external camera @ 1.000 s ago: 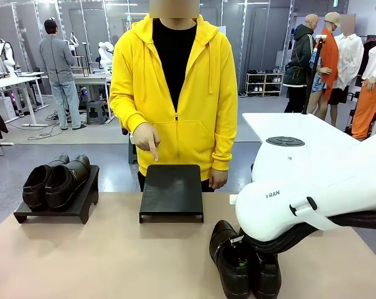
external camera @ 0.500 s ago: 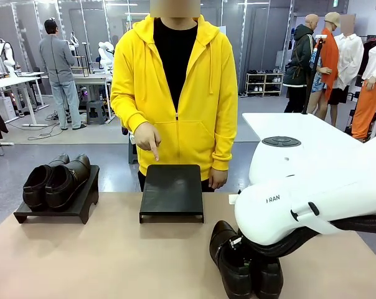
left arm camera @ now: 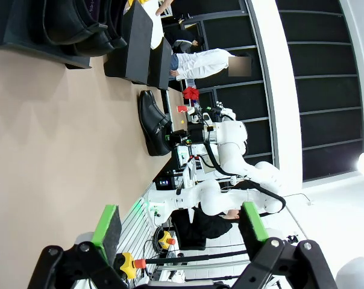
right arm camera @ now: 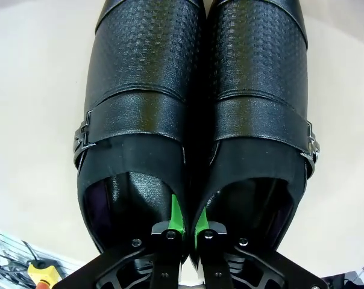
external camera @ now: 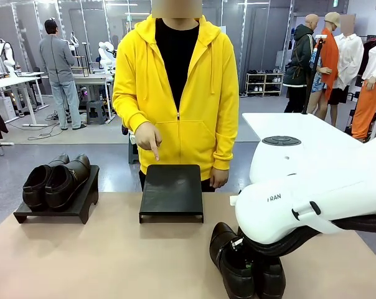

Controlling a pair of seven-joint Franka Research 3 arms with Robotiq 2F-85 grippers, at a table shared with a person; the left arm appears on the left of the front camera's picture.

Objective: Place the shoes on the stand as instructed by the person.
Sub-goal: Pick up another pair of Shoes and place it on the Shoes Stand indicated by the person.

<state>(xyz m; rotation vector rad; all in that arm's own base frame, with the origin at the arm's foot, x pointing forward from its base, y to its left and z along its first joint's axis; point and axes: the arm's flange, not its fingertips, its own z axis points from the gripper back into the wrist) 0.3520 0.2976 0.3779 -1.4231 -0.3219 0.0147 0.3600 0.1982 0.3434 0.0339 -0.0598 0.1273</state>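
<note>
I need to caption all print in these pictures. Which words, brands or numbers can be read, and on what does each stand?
"FRAN": on the white right arm, front view; the following letters curve out of sight.
Small red label beside the far robot, left wrist view: too small to read.
On the shoes, right wrist view: no print seen.
</note>
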